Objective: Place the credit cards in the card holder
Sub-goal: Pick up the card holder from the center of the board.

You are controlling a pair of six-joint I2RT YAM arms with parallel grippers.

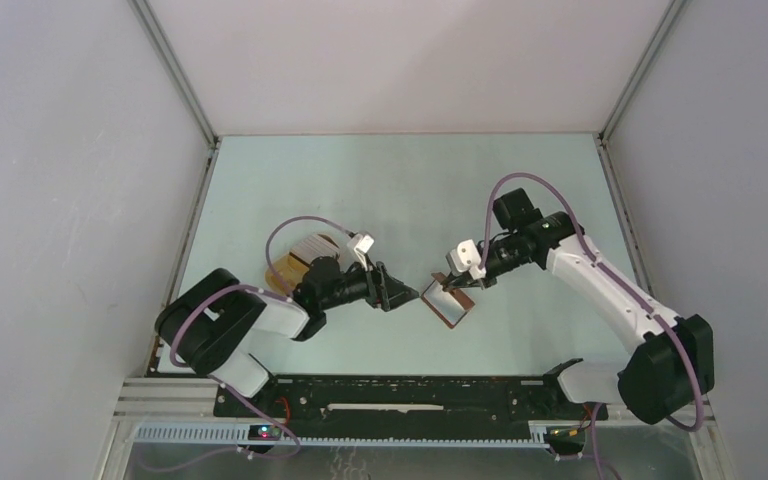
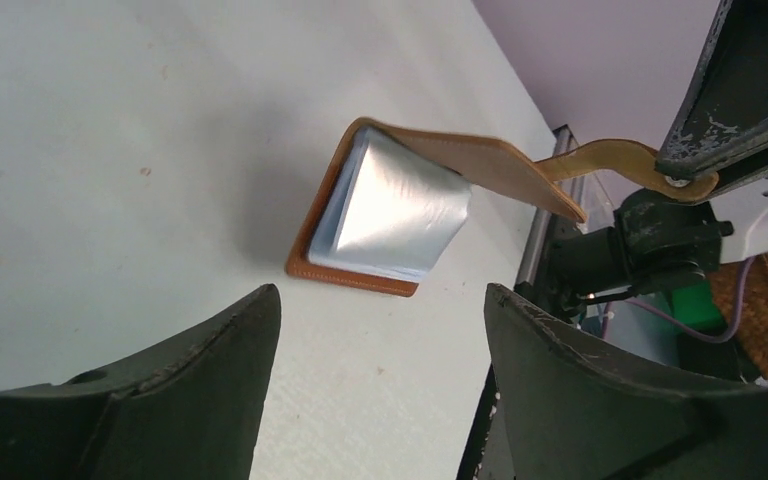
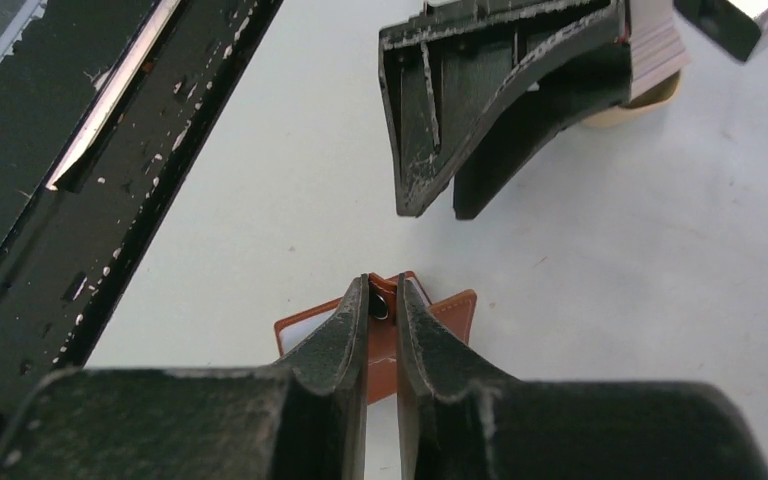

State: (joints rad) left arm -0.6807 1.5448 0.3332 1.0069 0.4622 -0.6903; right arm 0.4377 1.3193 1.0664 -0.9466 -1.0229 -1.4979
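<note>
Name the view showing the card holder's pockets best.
Left wrist: the card holder is open, grey pockets exposed. Top view shows it small; right wrist shows its cover behind the right gripper pinching the strap.

Open table (image 1: 380,190) beyond card holder (image 1: 448,303)

Looking like a robotics lab test cell. Plain white panels (image 1: 60,200) are boxing in a pale-green table (image 1: 400,190), with aluminium profiles (image 1: 177,70) running up the corners. Two white-and-black arms, the left arm (image 1: 280,315) and the right arm (image 1: 610,290), are sitting bolted to a black base rail (image 1: 410,395) at the near edge. Purple cables (image 1: 310,219) are looping off the wrists, a small white camera module (image 1: 362,243) is riding on each wrist, and a slotted cable duct (image 1: 360,435) is running along the front.
</note>
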